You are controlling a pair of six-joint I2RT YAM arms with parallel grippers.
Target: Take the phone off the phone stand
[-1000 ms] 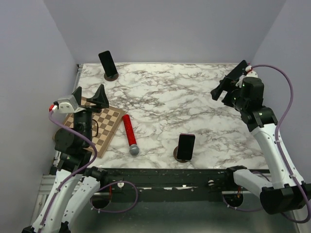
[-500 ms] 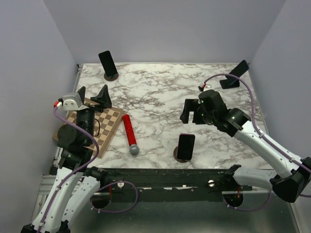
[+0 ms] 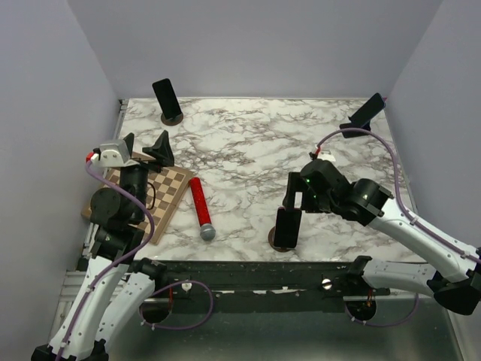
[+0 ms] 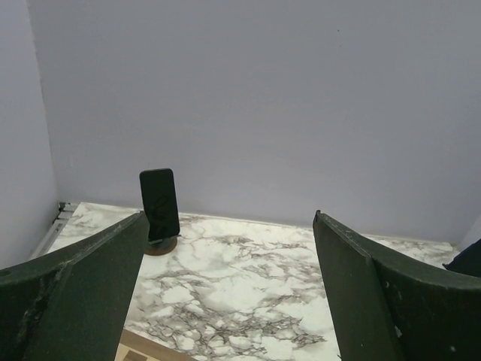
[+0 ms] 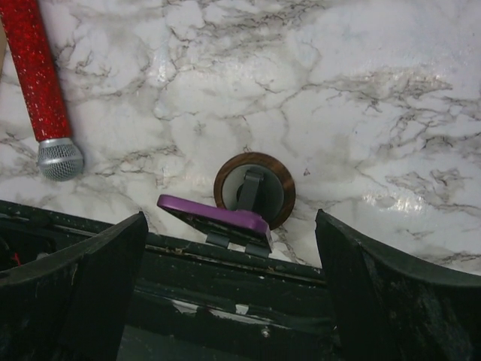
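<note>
Jaws of the right gripper stand wide apart and empty, still above the phone and not yet around it. The phone, in a purple case, leans in its phone stand near the table's front edge, right of a red microphone. The left gripper is likewise spread and empty above the chessboard.

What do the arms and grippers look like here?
The left arm and right arm have white shells, black joints and a purple cable looping along each. The left gripper and right gripper are black, with two broad fingers. A red-tipped white housing sits at the left wrist.
</note>
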